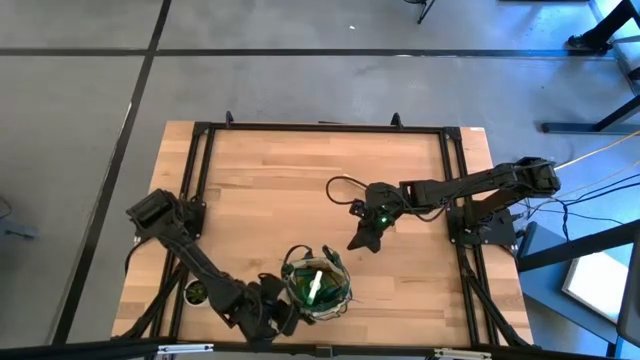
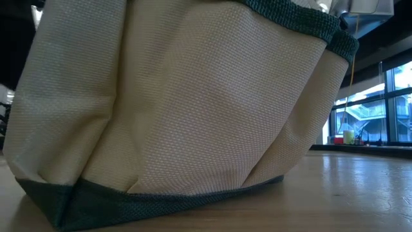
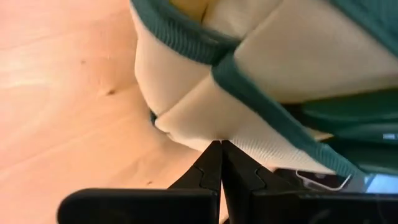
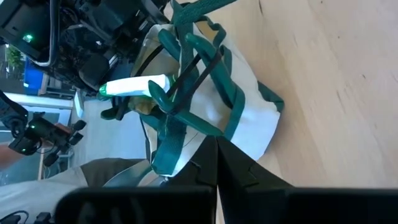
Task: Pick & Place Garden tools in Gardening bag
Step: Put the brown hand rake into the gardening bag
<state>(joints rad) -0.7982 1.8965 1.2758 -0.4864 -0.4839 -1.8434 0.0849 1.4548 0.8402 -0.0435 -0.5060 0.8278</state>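
1. The olive-green and khaki fabric gardening bag (image 1: 316,288) stands at the near edge of the pale wooden surface (image 1: 290,190), its dark loop handles (image 4: 200,62) splayed over the open mouth.
2. A white tube with a green cap (image 4: 134,87) lies inside the bag, and other tools in there are hard to make out; no loose tool shows elsewhere on the surface.
3. The left end effector (image 3: 220,149) has its fingers pressed together, empty, tips just beside the bag's khaki side wall.
4. The right end effector (image 1: 362,238) hangs near the bag, toward the middle of the surface, fingers together and holding nothing.
5. Judging by this, packing looks all but finished; the next move probably calls for the left arm to shift the bag toward the right arm.
6. No brand, label or writing is readable.
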